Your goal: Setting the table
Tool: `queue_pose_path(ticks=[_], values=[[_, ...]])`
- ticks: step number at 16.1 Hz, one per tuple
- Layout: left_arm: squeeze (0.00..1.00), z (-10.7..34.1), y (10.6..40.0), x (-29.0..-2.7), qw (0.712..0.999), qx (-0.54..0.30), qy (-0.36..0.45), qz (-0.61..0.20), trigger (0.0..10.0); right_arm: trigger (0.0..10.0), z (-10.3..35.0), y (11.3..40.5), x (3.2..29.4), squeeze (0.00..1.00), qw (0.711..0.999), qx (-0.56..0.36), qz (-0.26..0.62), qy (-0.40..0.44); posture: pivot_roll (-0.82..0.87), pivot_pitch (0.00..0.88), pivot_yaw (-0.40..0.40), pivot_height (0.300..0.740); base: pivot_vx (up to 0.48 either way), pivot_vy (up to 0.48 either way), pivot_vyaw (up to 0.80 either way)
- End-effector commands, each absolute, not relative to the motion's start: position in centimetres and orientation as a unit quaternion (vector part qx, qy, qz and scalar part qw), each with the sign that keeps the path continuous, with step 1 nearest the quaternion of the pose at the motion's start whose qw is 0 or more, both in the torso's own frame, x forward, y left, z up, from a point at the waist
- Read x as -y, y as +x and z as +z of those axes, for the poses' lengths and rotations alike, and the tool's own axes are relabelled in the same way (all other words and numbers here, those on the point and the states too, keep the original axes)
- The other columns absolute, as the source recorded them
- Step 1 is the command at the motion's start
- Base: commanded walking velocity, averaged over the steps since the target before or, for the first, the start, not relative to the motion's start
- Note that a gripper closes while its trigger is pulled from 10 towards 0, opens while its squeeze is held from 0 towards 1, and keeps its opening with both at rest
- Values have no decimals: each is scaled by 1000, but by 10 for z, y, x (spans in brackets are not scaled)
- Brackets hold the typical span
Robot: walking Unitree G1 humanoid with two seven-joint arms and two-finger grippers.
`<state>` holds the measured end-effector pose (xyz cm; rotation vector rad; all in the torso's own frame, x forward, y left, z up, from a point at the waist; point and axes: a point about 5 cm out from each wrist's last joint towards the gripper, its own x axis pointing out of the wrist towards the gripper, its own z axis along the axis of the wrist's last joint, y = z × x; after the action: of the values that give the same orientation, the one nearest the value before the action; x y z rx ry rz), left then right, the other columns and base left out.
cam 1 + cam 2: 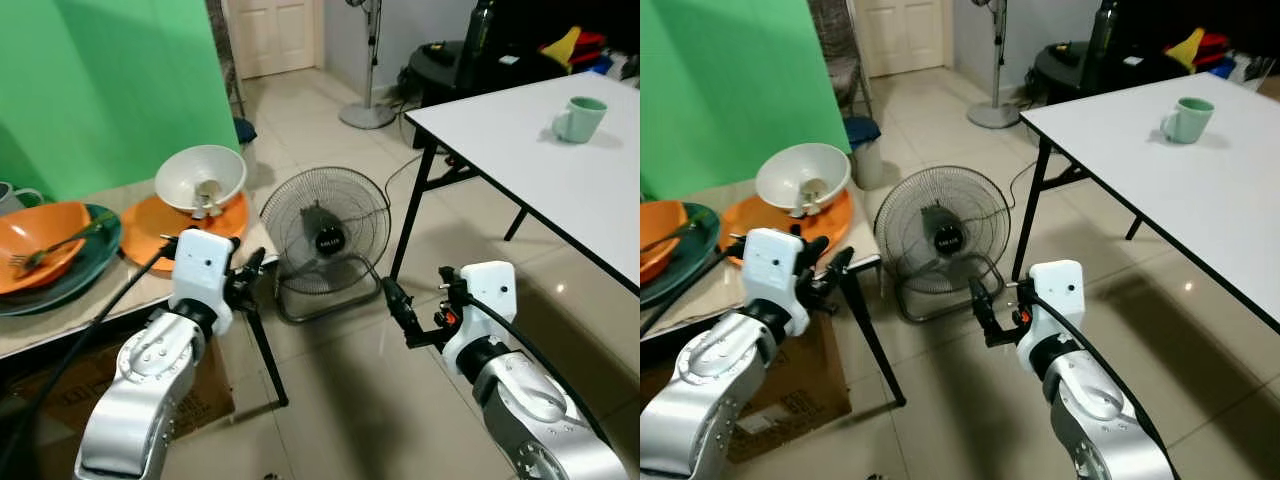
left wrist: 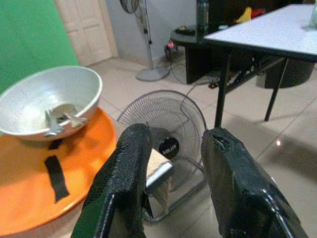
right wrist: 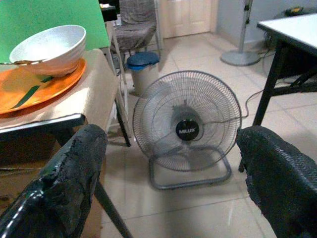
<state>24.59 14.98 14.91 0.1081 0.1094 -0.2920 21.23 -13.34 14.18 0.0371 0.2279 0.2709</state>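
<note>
Judging from what you have here, the setting has hardly begun. Your white table (image 1: pixel 560 180) at two o'clock carries just a green mug (image 1: pixel 579 118). The dishes wait on the side table (image 1: pixel 60 315) at ten o'clock: a white bowl (image 1: pixel 200 178) on an orange plate (image 1: pixel 150 225), an orange bowl (image 1: pixel 40 245) with a fork (image 1: pixel 55 248). Your left hand (image 1: pixel 250 275) hovers by that table's edge, fingers spread, empty. Your right hand (image 1: pixel 400 312) hangs over the floor near the fan (image 1: pixel 325 235), fingers wide apart, empty. Everything is left to carry across.
</note>
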Motion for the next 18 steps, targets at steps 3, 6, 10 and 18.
queue_pose_path(ticks=[3, 6, 10, 18], values=[[0, 153, 249, -148, 988, -43, 61, -137, 10000, 10000, 148, 218, 141, 0, 987, -98, 124, 5, 30, 0, 74, 740, 0, 0, 0], [0, 168, 255, -153, 990, 0, 73, -118, 10000, 10000, 157, 222, 139, 0, 988, -75, 133, 15, 38, 0, 69, 740, 0, 0, 800], [0, 180, 258, -152, 990, 29, 69, -117, 10000, 10000, 163, 227, 138, 0, 989, -60, 132, 30, 47, 0, 65, 740, 224, 0, 800], [0, 182, 258, -152, 990, 33, 71, -116, 10000, 10000, 167, 236, 135, 0, 987, -53, 144, 41, 63, 0, 57, 740, 321, 0, 100]])
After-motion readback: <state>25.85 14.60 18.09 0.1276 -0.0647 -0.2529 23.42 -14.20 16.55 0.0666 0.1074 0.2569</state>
